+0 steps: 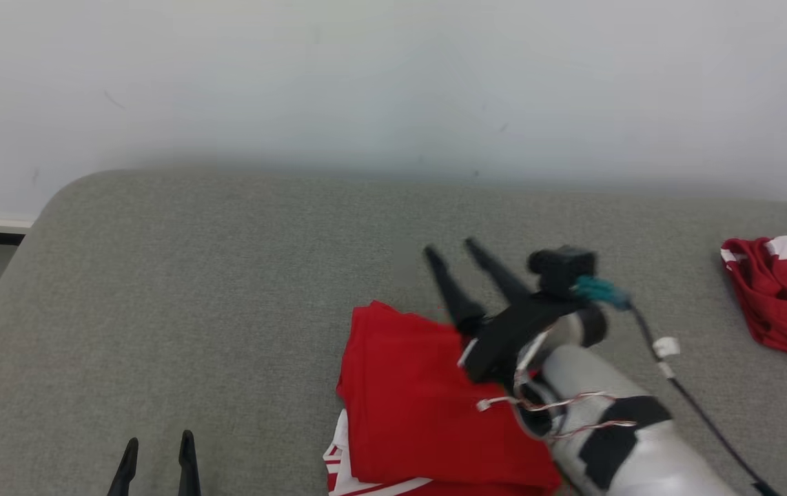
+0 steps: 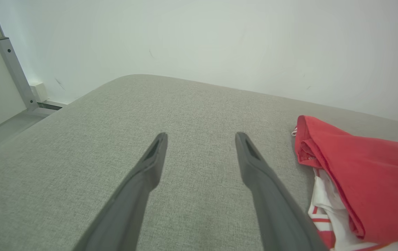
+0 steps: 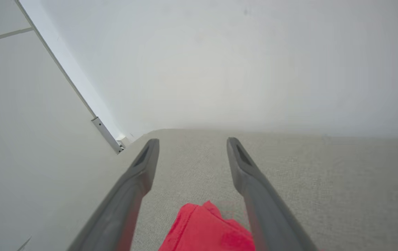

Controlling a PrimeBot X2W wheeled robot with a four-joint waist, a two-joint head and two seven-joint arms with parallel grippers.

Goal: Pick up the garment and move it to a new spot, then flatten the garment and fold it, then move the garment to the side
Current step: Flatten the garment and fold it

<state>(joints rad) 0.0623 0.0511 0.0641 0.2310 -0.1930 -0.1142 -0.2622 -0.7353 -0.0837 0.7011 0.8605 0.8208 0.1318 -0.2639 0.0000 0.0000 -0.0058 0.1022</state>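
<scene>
Red, white-trimmed fabric garment lies folded at six o'clock on the grey upholstered worktop, so folding looks done and only the move aside seems left. The right pincer hovers over its far edge, fingers apart, empty. The left pincer, at seven o'clock, gapes empty too.

Red garment with white stripes, grey cushion, second red-and-white garment
</scene>
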